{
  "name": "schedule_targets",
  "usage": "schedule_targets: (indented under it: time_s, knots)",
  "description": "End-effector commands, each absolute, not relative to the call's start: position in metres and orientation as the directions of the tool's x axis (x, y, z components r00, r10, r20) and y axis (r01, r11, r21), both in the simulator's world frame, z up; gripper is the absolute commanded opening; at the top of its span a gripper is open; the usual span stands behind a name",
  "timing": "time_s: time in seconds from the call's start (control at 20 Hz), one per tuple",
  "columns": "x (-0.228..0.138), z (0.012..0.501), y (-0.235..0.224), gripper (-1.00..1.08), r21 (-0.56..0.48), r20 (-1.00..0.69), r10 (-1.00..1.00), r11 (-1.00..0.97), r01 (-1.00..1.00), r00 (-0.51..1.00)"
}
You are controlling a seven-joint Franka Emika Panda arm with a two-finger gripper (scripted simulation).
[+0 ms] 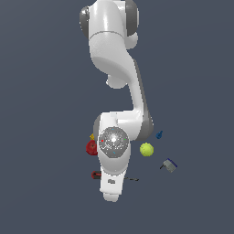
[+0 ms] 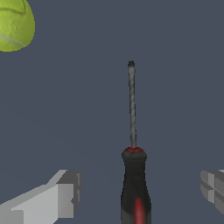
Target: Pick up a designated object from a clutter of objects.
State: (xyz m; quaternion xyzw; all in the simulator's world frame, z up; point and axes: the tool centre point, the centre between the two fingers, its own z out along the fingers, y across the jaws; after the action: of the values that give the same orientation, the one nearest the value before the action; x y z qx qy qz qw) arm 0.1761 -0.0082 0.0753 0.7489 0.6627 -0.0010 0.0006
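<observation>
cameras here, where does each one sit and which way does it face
Exterior view: overhead, facing straight down on the white arm, which hides most of the screwdriver.
Wrist view: on the wrist, looking down past the open gripper at the floor; both fingers show, straddling the screwdriver's handle.
Shared: the screwdriver and the yellow-green ball.

A single flat surface point(image 1: 41, 114) of dark slate blue-grey is seen across the whole exterior view, with no edge, wall or horizon marked on it. The same plain ground point(image 2: 65, 87) is shown in the wrist view. The tone is even throughout, and the light is soft and diffuse; only faint shading is cast on the surface.
</observation>
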Motion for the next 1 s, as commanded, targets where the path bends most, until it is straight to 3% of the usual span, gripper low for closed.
schedule_targets:
  time_s: [0.0, 0.5, 0.95]
  knots:
    - [0.178, 0.070, -0.009, 1.00, 0.000, -0.001, 0.995, -0.096, 0.995, 0.096]
    - [0.179, 0.062, -0.010, 1.00, -0.001, 0.000, 0.997, -0.077, 0.997, 0.077]
    - [0.177, 0.019, -0.010, 1.00, 0.000, 0.000, 0.997, -0.073, 0.997, 0.073]
